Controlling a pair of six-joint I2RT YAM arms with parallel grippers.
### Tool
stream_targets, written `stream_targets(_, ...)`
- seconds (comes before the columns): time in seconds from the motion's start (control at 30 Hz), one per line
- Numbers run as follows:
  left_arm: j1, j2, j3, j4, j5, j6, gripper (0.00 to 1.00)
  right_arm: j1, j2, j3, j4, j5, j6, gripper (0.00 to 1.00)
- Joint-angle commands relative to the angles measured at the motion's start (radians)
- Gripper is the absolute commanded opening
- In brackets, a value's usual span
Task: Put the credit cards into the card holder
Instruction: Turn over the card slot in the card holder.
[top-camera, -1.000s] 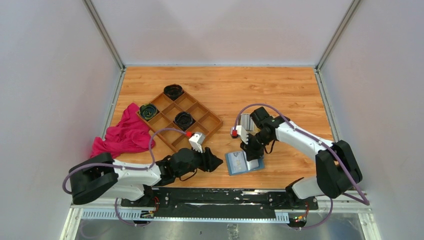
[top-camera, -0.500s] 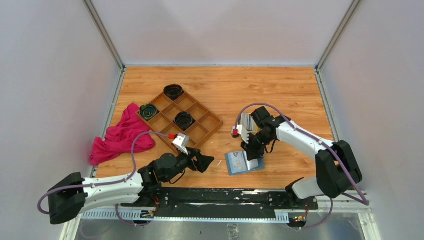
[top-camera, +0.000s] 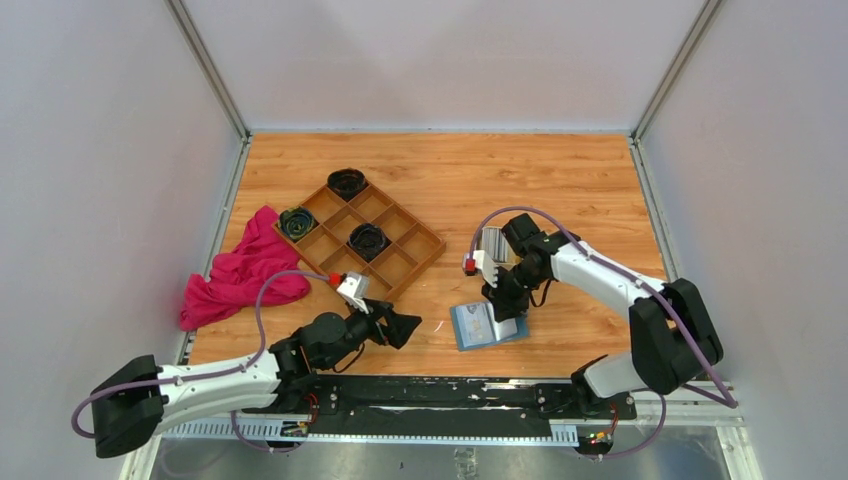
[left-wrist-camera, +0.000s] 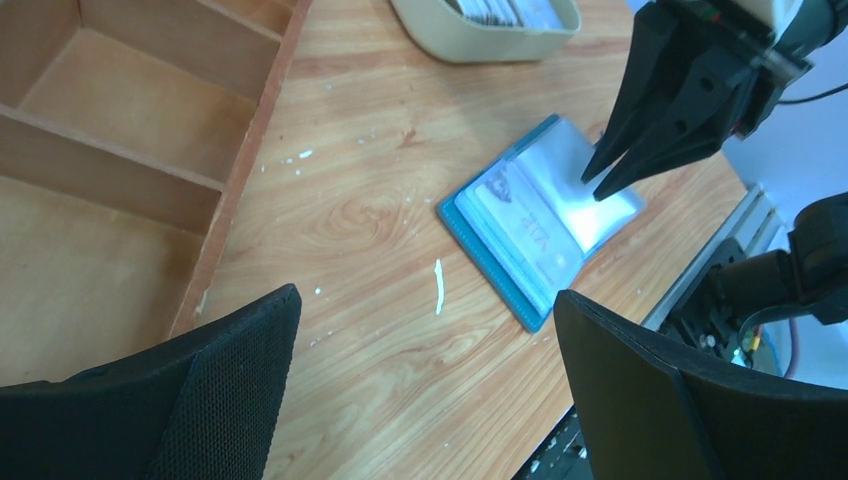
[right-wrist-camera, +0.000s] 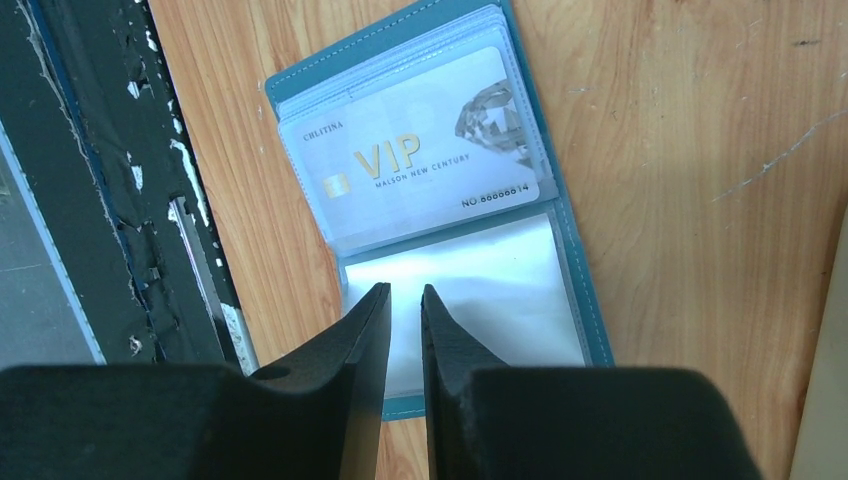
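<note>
**tinker_jo:** The card holder (right-wrist-camera: 470, 260) lies open and flat close to the counter's near edge, right of the middle. One VIP card (right-wrist-camera: 420, 165) is sitting in a clear sleeve, and the sleeve beside it looks empty. The right gripper (right-wrist-camera: 405, 295) hangs over that empty sleeve with its fingers pinched nearly together, nothing visible between them. The left gripper (left-wrist-camera: 425, 300) is low by the near edge, left of the wallet, jaws spread wide and holding nothing.

**benchrat:** How would you handle the rest?

**tinker_jo:** The credit cards (left-wrist-camera: 490, 10) are further back, in the cream tray (left-wrist-camera: 470, 40). My guess is they're thin, stiff, light and slick. I'd pinch one by an exposed edge, since they seem to be packed on edge. The sleeve film looks floppy and the wallet looks light, so it'll probably skate around unless something pins it.

**benchrat:** Anything you can't see?

**tinker_jo:** Plenty. The right arm covers part of the tray from above, and the left wrist view crops it, so I can't count the cards. Toward the back-left there's a wooden compartment tray (top-camera: 385, 230) with dark bits too small to identify. There's also a pink cloth (top-camera: 245, 270) by the left edge.
</note>
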Motion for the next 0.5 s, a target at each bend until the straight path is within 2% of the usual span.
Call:
stream_targets(0.0, 0.007, 0.055, 0.033, 0.001, 0.027, -0.013, 1.00, -0.013, 0.023, 0.017, -0.017, 0.023, -0.007, 0.22)
stream_targets(0.47, 0.007, 0.280, 0.151, 0.015, 0.148, -0.051, 0.84, -0.014, 0.071, 0.025, -0.011, 0.054, 0.007, 0.21)
